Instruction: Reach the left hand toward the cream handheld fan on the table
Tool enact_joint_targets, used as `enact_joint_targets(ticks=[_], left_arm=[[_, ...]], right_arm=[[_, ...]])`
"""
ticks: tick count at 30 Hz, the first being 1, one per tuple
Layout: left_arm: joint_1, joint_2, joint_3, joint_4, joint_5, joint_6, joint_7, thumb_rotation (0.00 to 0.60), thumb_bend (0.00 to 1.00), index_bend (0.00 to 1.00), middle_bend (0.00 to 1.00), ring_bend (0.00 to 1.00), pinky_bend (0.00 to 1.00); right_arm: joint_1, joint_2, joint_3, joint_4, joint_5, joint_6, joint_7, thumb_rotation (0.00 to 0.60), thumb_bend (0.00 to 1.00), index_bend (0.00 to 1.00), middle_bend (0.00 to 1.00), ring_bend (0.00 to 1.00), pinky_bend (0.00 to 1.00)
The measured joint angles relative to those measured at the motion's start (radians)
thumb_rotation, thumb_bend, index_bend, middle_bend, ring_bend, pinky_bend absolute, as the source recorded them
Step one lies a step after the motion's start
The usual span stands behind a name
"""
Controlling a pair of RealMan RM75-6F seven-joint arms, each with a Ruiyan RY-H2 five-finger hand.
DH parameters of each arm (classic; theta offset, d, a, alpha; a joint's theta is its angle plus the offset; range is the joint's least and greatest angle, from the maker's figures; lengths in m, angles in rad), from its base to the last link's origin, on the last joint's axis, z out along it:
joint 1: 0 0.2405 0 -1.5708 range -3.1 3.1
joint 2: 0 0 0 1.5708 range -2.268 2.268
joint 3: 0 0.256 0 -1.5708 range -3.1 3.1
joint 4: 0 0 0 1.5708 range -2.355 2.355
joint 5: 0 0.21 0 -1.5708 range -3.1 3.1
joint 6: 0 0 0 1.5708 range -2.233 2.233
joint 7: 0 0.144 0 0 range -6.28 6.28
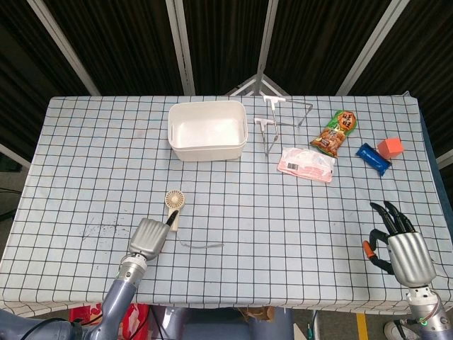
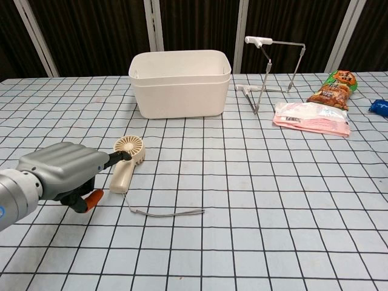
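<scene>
Here, from left to right:
Left hand: held low over the table, nothing grasped, dark fingertips extended at the fan's handle.
Cream fan: laid flat just beside that hand.
Right hand: fingers spread, nothing grasped.

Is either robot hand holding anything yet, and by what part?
Nothing held. Left robot hand is at the fan, not gripping; right robot hand is empty.

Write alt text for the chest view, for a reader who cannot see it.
The robot's left hand reaches along a checked tablecloth, its dark fingertips at the cream handheld fan, which lies flat with its strap trailing right. Behind stand a white bin, a wire rack and snack packets.
</scene>
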Motion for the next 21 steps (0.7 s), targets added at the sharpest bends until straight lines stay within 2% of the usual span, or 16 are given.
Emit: enact_joint_targets(ticks=[21], left_arm=[[-0.002, -0.002, 0.026, 0.038, -0.002, 0.013, -0.038, 0.6, 0.74, 0.07, 0.97, 0.91, 0.96]], right_arm=[[-0.002, 0.001, 0.0, 0.0, 0.003, 0.002, 0.002, 0.6, 0.43, 0.2, 0.16, 0.09, 0.2]])
